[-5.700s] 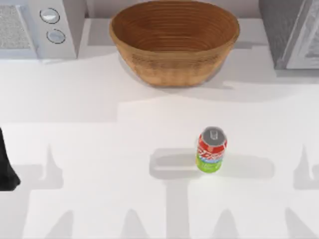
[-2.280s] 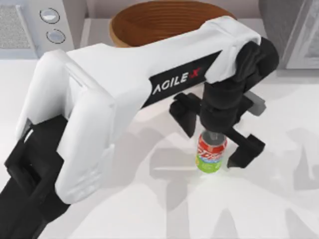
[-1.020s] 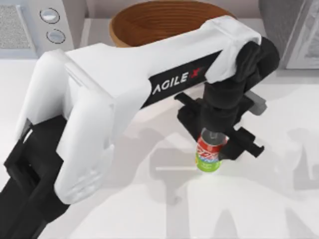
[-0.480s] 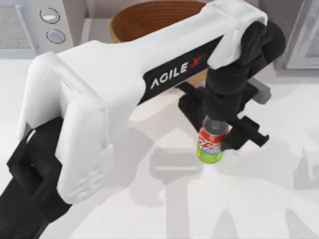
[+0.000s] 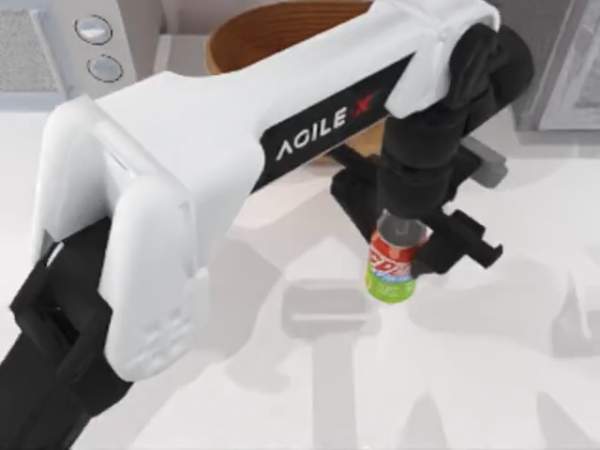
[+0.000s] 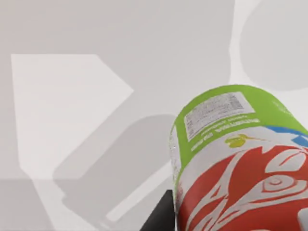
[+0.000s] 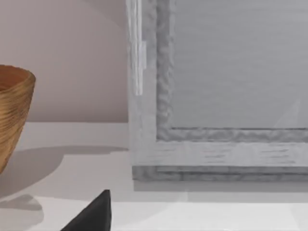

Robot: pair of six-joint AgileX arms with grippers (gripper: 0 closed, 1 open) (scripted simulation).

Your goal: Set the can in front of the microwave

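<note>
Left gripper (image 5: 410,246) fingers clamp the can (image 5: 392,270) above open table (image 5: 487,375).

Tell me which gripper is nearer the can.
Left. The left gripper is clamped on the can, lifted off the table; the right gripper sits parked near the darker appliance.

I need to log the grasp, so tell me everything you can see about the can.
The can is a small drink can: silver top with pull tab, red label with white lettering, lime-green lower band carrying a printed panel. It hangs nearly upright, clamped between the left end effector fingers, right of the table's centre, in front of the basket.
</note>
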